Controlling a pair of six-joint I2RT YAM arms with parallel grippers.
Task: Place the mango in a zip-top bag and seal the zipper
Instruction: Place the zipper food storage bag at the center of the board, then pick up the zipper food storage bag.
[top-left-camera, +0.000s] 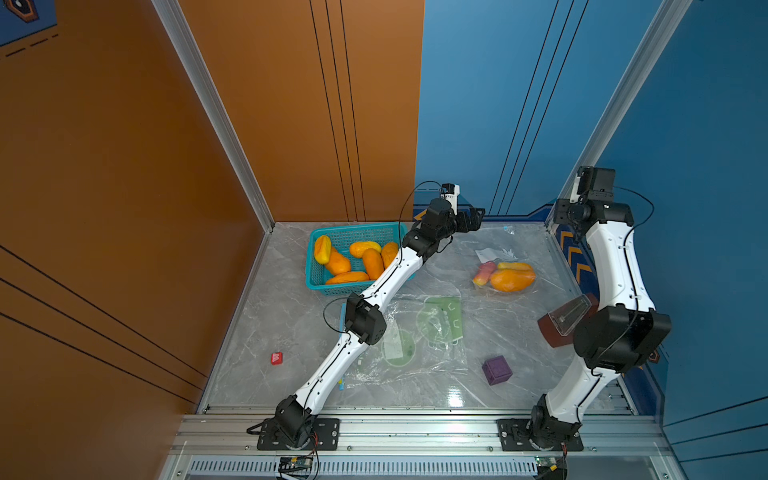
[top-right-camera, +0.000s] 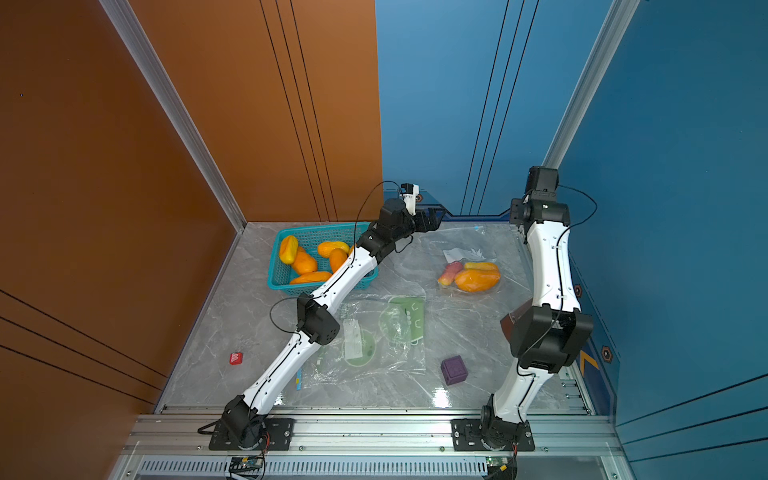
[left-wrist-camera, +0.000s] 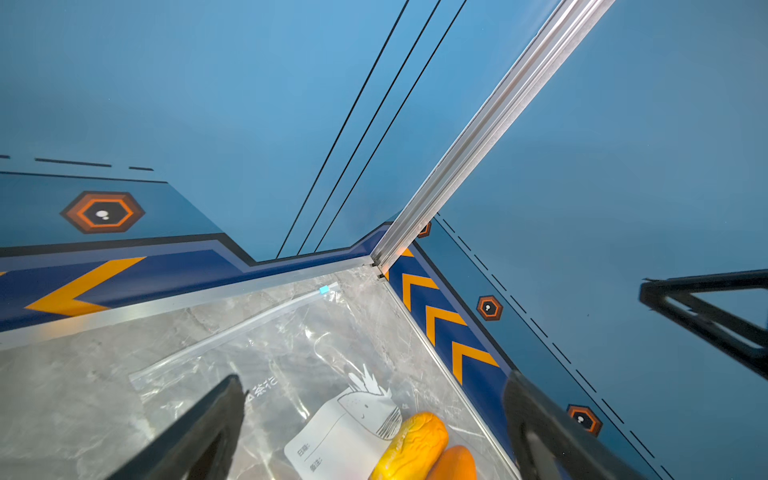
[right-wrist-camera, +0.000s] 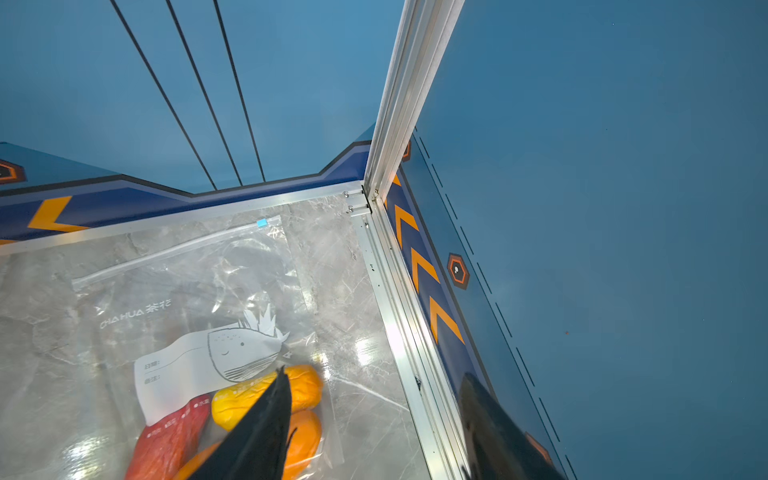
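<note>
A clear zip-top bag (top-left-camera: 498, 253) lies flat at the back right of the table. Inside it are an orange mango (top-left-camera: 512, 279), a yellow one (right-wrist-camera: 249, 399) and a red piece (right-wrist-camera: 174, 436). Its blue slider (right-wrist-camera: 262, 223) sits at the end of the zipper track (right-wrist-camera: 166, 253) nearest the corner. My left gripper (top-left-camera: 476, 216) hangs open above the bag's left end, and in the left wrist view (left-wrist-camera: 374, 376) nothing is between its fingers. My right gripper (right-wrist-camera: 374, 374) is open high by the back right corner, to the right of the bag, and holds nothing.
A teal basket (top-left-camera: 316, 276) with several mangoes (top-left-camera: 372, 262) stands at the back, under the left arm. A second clear bag with green items (top-left-camera: 436, 328) lies mid-table. Also here are a purple cube (top-left-camera: 496, 370), a small red object (top-left-camera: 276, 358) and a brown box (top-left-camera: 561, 322) beside the right arm.
</note>
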